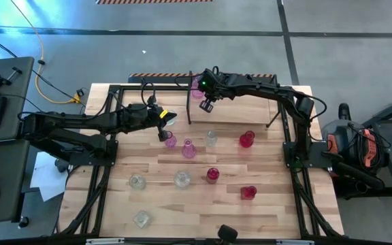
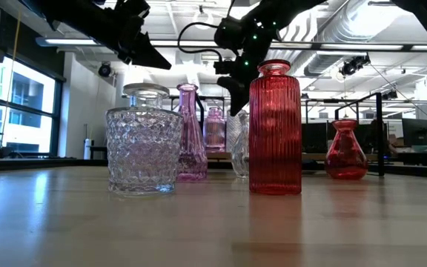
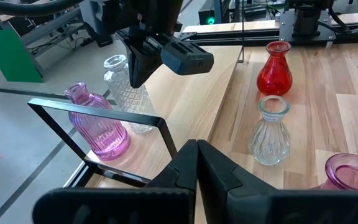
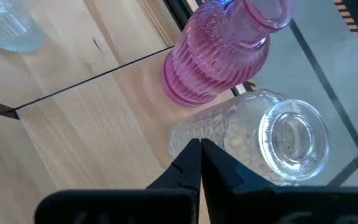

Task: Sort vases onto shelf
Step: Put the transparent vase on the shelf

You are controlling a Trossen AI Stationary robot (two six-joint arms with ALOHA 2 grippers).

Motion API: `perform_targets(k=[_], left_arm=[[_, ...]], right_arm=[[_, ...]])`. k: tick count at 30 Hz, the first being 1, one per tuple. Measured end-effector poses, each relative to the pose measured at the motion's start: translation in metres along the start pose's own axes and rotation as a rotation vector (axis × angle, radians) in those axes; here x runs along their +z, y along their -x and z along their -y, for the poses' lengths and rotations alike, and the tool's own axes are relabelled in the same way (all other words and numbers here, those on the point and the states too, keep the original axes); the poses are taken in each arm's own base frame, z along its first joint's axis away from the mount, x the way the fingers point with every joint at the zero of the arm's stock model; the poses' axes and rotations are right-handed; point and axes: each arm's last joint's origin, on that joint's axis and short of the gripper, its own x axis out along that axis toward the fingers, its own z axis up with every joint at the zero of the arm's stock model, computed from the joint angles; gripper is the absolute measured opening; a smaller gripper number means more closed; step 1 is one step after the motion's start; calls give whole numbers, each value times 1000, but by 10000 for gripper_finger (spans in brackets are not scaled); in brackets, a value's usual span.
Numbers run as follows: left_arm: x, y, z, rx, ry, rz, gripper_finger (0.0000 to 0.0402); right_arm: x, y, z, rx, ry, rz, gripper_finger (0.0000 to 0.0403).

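Observation:
The shelf [image 1: 237,112] stands at the table's far middle. On its top board, at the left end, stand a pale pink vase [image 4: 222,50] and a clear cut-glass vase [image 4: 278,140]. My right gripper [image 4: 197,152] hangs shut just over and beside the clear vase, fingers slanting down. My left gripper [image 3: 197,162] is shut and holds nothing. It floats left of the shelf, above a pink vase [image 1: 171,141] on the table. Several more vases stand upright on the table: pink [image 1: 188,148], clear [image 1: 211,138], red [image 1: 247,139], magenta [image 1: 213,175]. My right gripper has its shut fingertips [image 4: 194,149] right at the clear vase's side, by its upper part. Whether they touch the glass I cannot tell. The vase stands upright on the shelf's top board.
Nearer the front edge stand clear vases [image 1: 182,179] [image 1: 137,182] [image 1: 141,218] and a red one [image 1: 248,192]. The arms' black frames run along both table sides. The shelf's right part [image 3: 185,81] is bare wood.

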Motion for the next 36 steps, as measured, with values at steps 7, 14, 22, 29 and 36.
perform_targets(k=[7, 14, 22, 29, 36], left_arm=[[0, 0, 0, 0, 0, 0, 0], [0, 0, 0, 0, 0, 0, 0], [0, 0, 0, 0, 0, 0, 0], [0, 0, 0, 0, 0, 0, 0], [0, 0, 0, 0, 0, 0, 0]], right_arm=[[0, -1, 4, -7, -7, -1, 0], [1, -3, 11, -16, -17, 13, 0], [3, -4, 16, -23, -18, 31, 0], [3, -5, 18, -26, -21, 38, 0], [4, -5, 20, -28, -19, 43, 0]])
